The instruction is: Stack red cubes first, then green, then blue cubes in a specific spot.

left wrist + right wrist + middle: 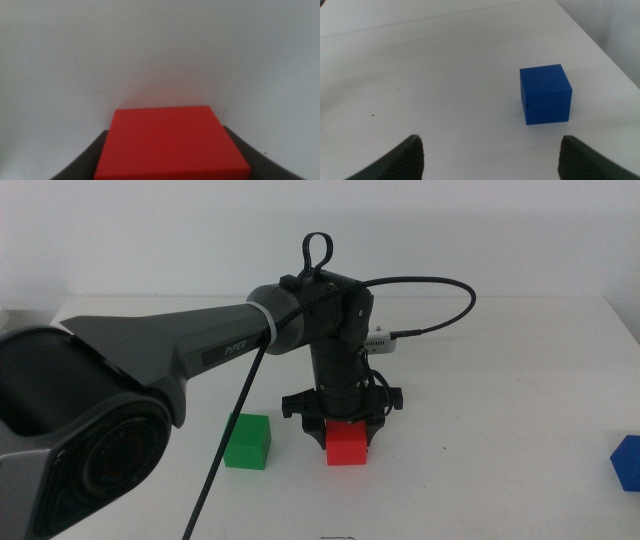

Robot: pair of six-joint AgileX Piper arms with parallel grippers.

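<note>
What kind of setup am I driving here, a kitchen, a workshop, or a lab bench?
Probably a bare lab test bench: plain white table, only toy blocks such as the red cube and green cube, no household clutter.

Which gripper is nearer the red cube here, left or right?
Left. The left gripper sits directly over the red cube, a jaw on either side of it. The right gripper is out of the middle view, open near the blue cube.

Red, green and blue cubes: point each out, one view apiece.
Small matte red cube (347, 448), middle view: on its front face, below the left hand.
Small matte green cube (247, 443), middle view: centre of its front face.
Small matte deep-blue cube (546, 95), right wrist view: near the edge between top and front faces.
</note>
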